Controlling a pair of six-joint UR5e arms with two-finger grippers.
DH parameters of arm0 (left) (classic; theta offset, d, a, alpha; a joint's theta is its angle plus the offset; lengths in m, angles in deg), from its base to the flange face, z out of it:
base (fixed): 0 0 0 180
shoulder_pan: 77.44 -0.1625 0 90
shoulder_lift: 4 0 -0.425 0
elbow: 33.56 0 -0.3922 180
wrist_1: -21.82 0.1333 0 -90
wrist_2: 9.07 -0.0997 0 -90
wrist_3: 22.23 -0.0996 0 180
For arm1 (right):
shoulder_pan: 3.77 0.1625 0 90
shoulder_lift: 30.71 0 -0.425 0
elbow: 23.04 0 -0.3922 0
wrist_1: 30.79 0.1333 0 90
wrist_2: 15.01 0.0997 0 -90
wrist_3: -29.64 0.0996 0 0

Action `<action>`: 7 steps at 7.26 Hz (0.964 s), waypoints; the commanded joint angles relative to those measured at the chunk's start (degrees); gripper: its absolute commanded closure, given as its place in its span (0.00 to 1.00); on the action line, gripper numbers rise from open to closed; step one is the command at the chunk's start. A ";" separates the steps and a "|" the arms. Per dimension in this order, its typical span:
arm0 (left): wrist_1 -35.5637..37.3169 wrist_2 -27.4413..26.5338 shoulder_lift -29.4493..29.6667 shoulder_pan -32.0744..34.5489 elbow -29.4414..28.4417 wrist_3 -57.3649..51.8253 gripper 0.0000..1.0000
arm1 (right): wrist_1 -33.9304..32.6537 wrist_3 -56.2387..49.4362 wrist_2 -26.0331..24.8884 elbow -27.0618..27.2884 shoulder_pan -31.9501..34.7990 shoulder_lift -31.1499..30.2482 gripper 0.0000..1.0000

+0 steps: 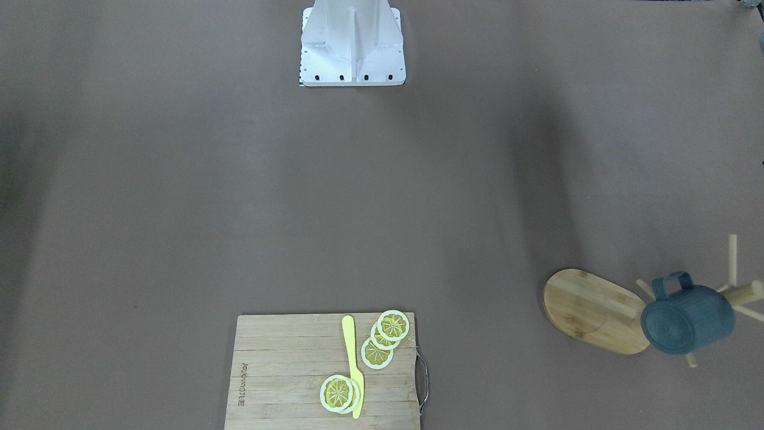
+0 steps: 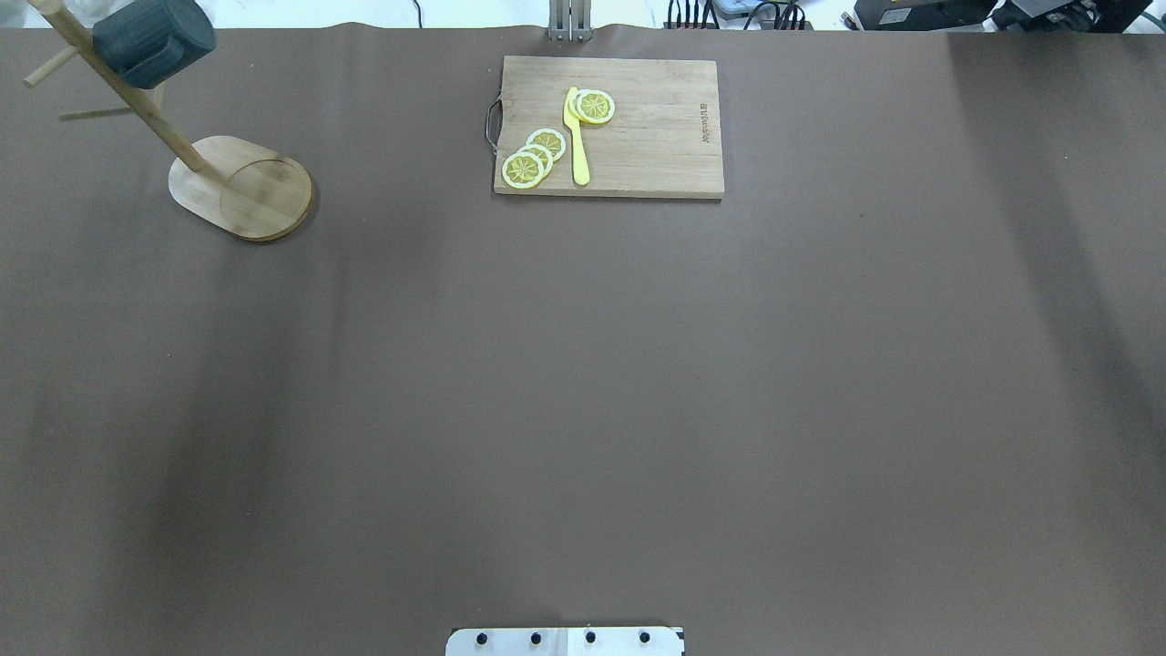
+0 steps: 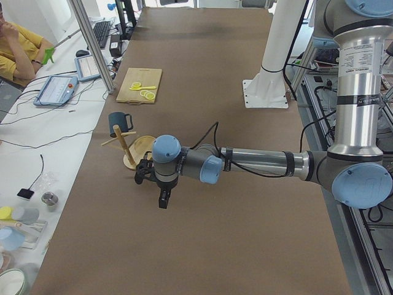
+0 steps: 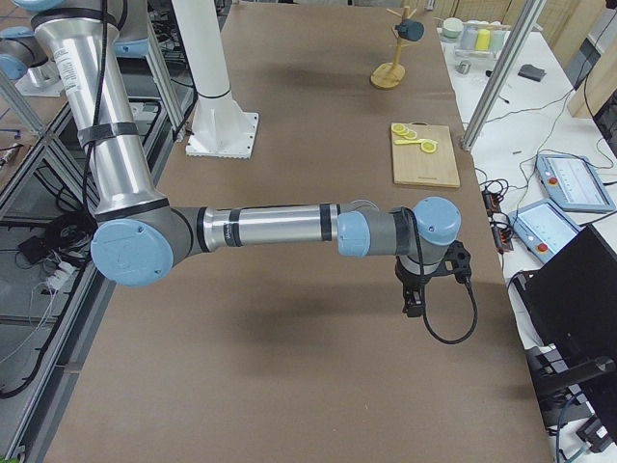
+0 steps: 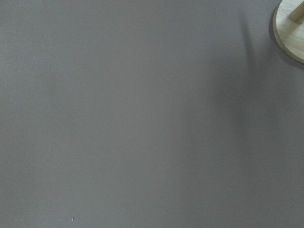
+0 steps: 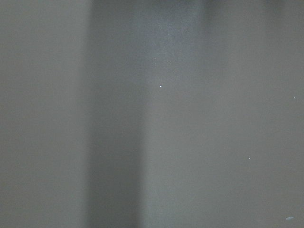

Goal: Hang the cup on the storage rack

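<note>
The dark slate-blue cup point(image 1: 686, 319) hangs by its handle on a peg of the bamboo storage rack point(image 1: 591, 310), its bottom facing the front camera. In the overhead view the cup point(image 2: 153, 41) sits high on the rack's pole above the oval base point(image 2: 241, 187) at the far left. My left gripper point(image 3: 163, 200) hovers above the table short of the rack point(image 3: 131, 147), apart from it. It is open. My right gripper point(image 4: 413, 304) hangs over bare table far from the rack point(image 4: 389, 72). It is open. The left wrist view shows only the rack's base edge point(image 5: 289, 28).
A slatted cutting board point(image 2: 608, 128) with a yellow knife point(image 2: 576, 137) and several lemon slices point(image 2: 533, 157) lies at the far middle edge. The robot's white pedestal point(image 1: 352, 45) stands at the near edge. An operator sits beyond the table's far side point(image 3: 15, 43).
</note>
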 commanded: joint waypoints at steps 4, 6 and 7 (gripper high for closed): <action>-0.05 0.05 0.44 -0.03 0.05 0.21 0.02 | -3.85 -5.28 -0.39 0.80 -0.89 0.14 0.01; -0.14 0.14 0.53 -0.03 0.05 0.12 0.02 | -3.85 -5.29 -0.65 0.71 -1.25 0.23 0.00; -0.14 0.14 0.53 -0.03 0.14 0.12 0.02 | -3.85 -5.29 -0.74 0.71 -1.33 0.32 0.00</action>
